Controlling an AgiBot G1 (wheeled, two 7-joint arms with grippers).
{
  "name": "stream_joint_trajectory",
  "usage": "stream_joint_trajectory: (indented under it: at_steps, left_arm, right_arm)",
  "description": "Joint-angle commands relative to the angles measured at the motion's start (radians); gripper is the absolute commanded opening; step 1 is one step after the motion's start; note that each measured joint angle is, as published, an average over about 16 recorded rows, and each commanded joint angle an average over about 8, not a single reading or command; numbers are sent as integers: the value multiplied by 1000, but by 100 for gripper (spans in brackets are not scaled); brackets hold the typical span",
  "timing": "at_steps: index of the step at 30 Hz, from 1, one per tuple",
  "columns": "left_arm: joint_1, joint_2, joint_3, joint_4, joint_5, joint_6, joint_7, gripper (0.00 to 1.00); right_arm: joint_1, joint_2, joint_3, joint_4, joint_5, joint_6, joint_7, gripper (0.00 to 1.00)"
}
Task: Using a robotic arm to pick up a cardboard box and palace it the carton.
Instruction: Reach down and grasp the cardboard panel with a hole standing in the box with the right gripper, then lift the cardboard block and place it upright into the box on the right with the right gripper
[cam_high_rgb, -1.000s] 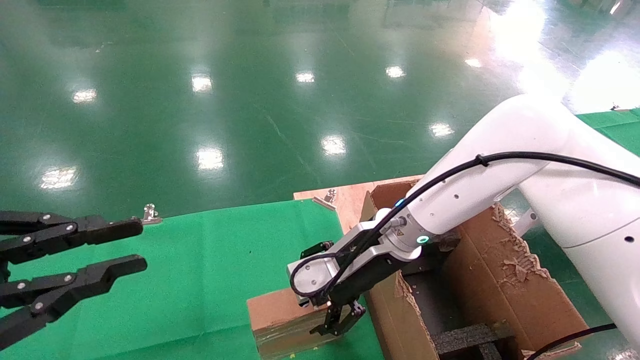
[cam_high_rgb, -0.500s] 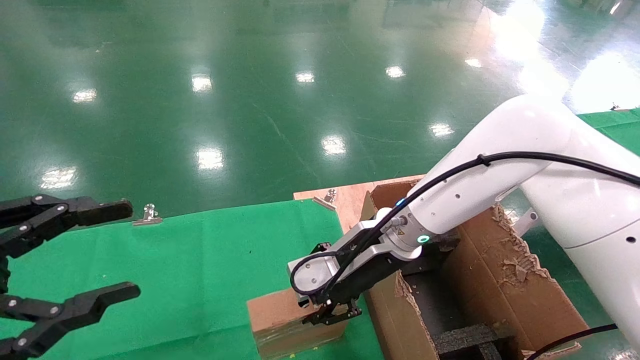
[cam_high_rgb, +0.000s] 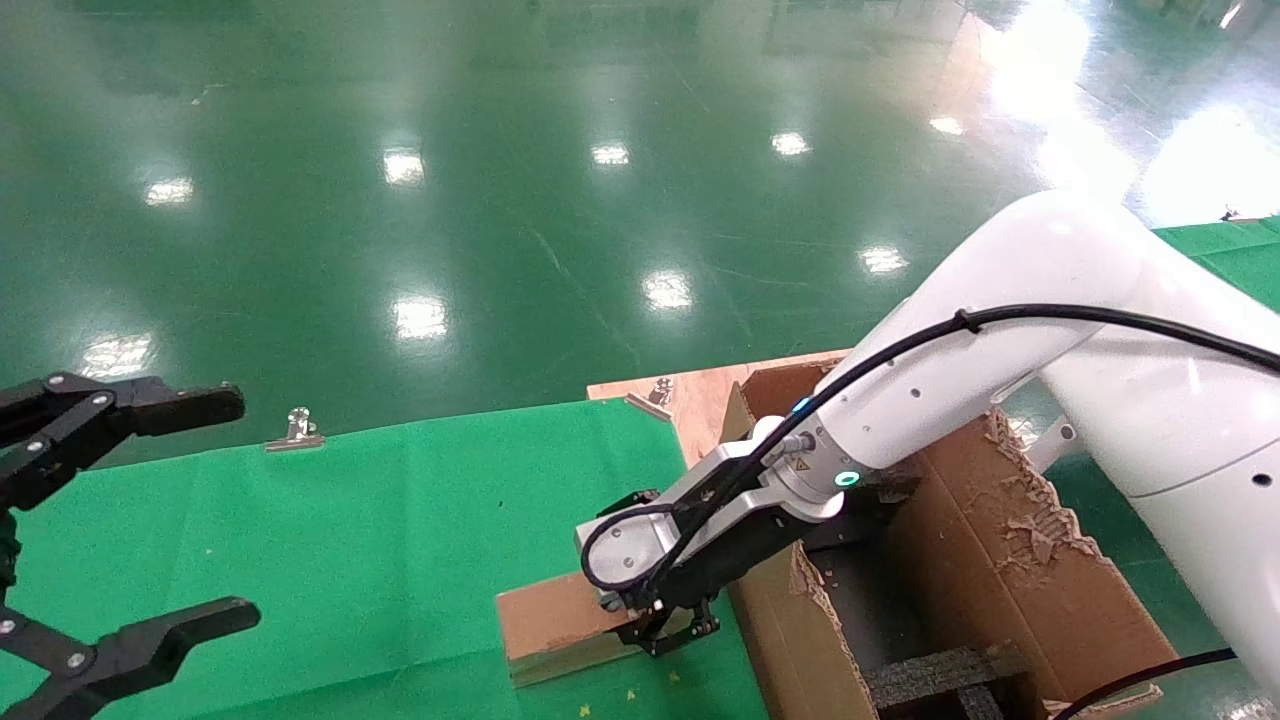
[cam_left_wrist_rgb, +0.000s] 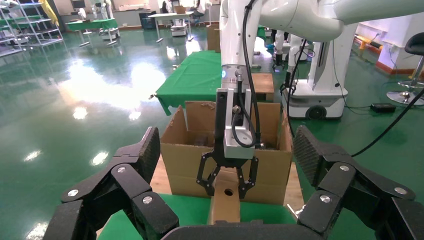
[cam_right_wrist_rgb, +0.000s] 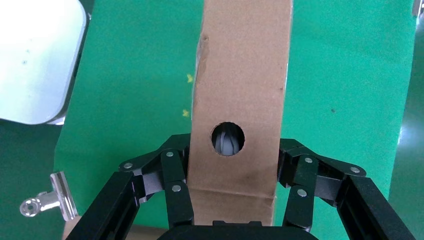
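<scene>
The small cardboard box (cam_high_rgb: 555, 625) lies on the green cloth just left of the carton (cam_high_rgb: 1000, 560). The white robotic arm's right gripper (cam_high_rgb: 668, 630) is shut on the box's end nearest the carton. In the right wrist view the fingers (cam_right_wrist_rgb: 175, 185) press both sides of the box (cam_right_wrist_rgb: 240, 90), beside its round hole. The left wrist view shows the same grip (cam_left_wrist_rgb: 228, 182) on the box (cam_left_wrist_rgb: 223, 200) in front of the carton (cam_left_wrist_rgb: 185, 150). My left gripper (cam_high_rgb: 230, 505) hangs wide open and empty at the far left, above the cloth.
The green cloth (cam_high_rgb: 400, 520) covers the table. A metal clip (cam_high_rgb: 293, 432) holds its far edge, another clip (cam_high_rgb: 655, 392) sits by the wooden board (cam_high_rgb: 700, 395). Black foam inserts (cam_high_rgb: 940, 670) lie inside the carton, whose flaps are ragged.
The right gripper's fingers have closed on the box's end, and the box still rests on the cloth. The left gripper has opened wider.
</scene>
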Motion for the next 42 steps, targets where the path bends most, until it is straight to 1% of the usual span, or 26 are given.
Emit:
stream_joint_trajectory:
  at_steps: [1, 6, 13, 16, 19, 27, 34, 42]
  left_arm:
    - [0, 0, 0, 0, 0, 0, 0, 100]
    - [0, 0, 0, 0, 0, 0, 0, 100]
    - [0, 0, 0, 0, 0, 0, 0, 100]
    - [0, 0, 0, 0, 0, 0, 0, 100]
    - [0, 0, 0, 0, 0, 0, 0, 100]
    - [0, 0, 0, 0, 0, 0, 0, 100]
    - [0, 0, 0, 0, 0, 0, 0, 100]
    - [0, 0, 1, 0, 0, 0, 0, 100]
  right_arm:
    - [7, 0, 3, 0, 7, -3, -4, 0]
    - [142, 17, -38, -64, 93, -19, -63, 0]
    - [364, 54, -154, -162, 204, -22, -137, 0]
    - [439, 69, -208, -193, 243, -22, -157, 0]
    - [490, 81, -266, -217, 281, -22, -173, 0]
    - [579, 120, -443, -269, 376, -25, -212, 0]
    - [707, 213, -625, -284, 423, -28, -219, 0]
    - [884, 341, -861, -270, 429, -29, -203, 0]
